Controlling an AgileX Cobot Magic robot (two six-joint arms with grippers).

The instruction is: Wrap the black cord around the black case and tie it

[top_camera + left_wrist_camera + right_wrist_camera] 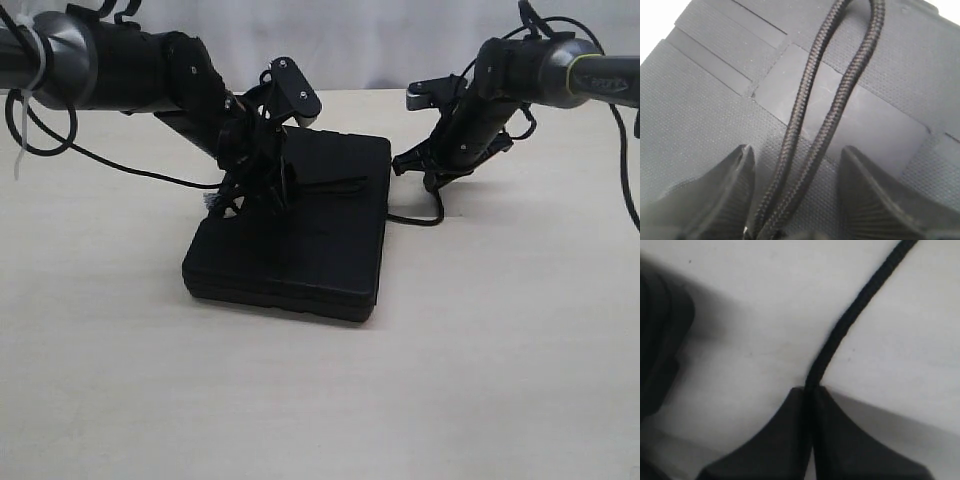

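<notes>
**Cord pinched at right, loose between left fingers**

Black case (300,250) is laid flat about mid-worktop, somewhat nearer the far edge than the near one, with one corner turned toward the camera. Pale worktop (120,390) is seen bare on all sides of it.

Black cord (335,185) is laid across the case's top. A further stretch (425,218) is seen on the worktop just beside the case's right edge. A pale frayed tuft (212,203) is visible at the case's left edge, under the left arm.

Left gripper (255,195) is held low over the left part of the case top. In the left wrist view its fingers (742,165) are about half open. Two strands of the cord (840,95) are run side by side between them over the textured lid (705,125). A gap is left on each side, so nothing is clamped there.

Right gripper (432,180) is positioned off the case's right edge, down near the worktop. In the right wrist view its fingers (790,410) are pressed together. A single strand of the cord (850,320) is pinched at the tips (807,390) and runs away across the pale surface. The case side is seen only as a dark blur (660,340) in that view.
</notes>
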